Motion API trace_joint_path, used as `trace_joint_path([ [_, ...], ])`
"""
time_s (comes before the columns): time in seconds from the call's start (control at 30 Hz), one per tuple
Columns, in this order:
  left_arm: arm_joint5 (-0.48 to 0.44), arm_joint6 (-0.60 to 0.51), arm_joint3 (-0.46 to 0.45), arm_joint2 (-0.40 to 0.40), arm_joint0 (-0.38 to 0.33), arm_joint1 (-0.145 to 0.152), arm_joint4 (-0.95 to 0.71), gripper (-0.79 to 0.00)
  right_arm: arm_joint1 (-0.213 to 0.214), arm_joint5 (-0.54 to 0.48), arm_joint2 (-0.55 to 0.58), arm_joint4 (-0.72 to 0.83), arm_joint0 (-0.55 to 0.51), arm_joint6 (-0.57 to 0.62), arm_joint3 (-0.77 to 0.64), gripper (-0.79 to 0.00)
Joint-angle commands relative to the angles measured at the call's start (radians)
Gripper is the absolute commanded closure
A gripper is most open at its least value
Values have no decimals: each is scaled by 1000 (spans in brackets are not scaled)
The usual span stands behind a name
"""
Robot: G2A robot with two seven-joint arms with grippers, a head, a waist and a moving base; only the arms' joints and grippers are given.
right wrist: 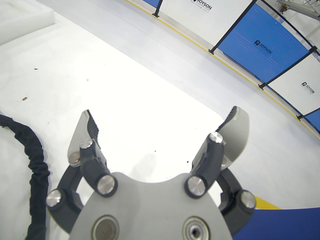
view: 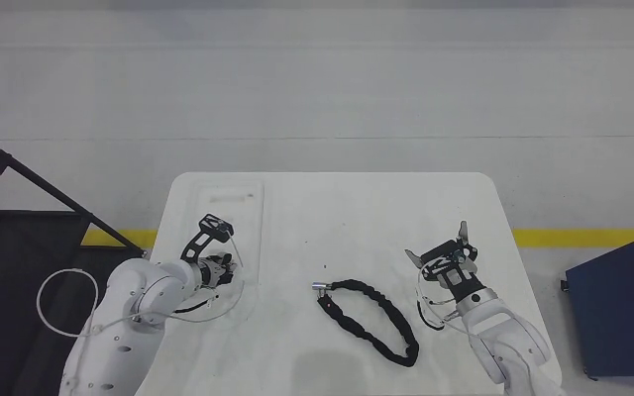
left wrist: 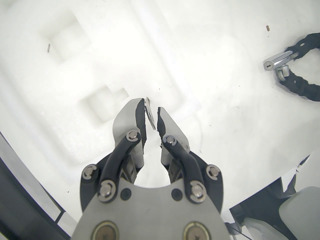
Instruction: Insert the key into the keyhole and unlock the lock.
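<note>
My left claw (left wrist: 150,104) is closing on the thin, slippery key (left wrist: 150,118); my right claw (right wrist: 160,111) stands apart. I'd pin the stiff metal lock (left wrist: 275,62) mid-desk, not its floppy chain (left wrist: 300,83).

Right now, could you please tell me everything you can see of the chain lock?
The chain lock is a long loop in a black fabric sleeve, lying flat on the white table. Its ends meet at a shiny metal cylinder whose keyhole faces the left gripper. Neither gripper touches it.
</note>
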Motion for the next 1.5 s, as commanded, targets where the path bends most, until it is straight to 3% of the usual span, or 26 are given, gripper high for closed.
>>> trace_joint_path([
  [0.0, 2, 3, 4, 5, -2, 1, 4, -154, 0, 0, 0, 0, 0, 0, 0, -785],
  [0.33, 29, 19, 25, 29, -15, 3, 13, -71, 0, 0, 0, 0, 0, 0, 0, -785],
  [0.4, 31, 23, 25, 30, -13, 4, 15, 0, 0, 0, 0, 0, 0, 0, 0, -785],
  [0.6, 33, 41, -2, 10, -1, 9, 38, 0, 0, 0, 0, 0, 0, 0, 0, -785],
  [0.93, -33, 117, -141, -93, 84, 26, 77, 0, 0, 0, 0, 0, 0, 0, 0, -785],
  [1.1, -162, 374, -196, -208, 175, 31, -27, 0, 0, 0, 0, 0, 0, 0, 0, -785],
  [1.3, -348, 609, -126, -327, 255, 33, -216, 0, 0, 0, 0, 0, 0, 0, 0, -785],
  [1.47, -676, 748, 8, -357, 271, 41, -378, 0, 0, 0, 0, 0, 0, 0, 0, -785],
])
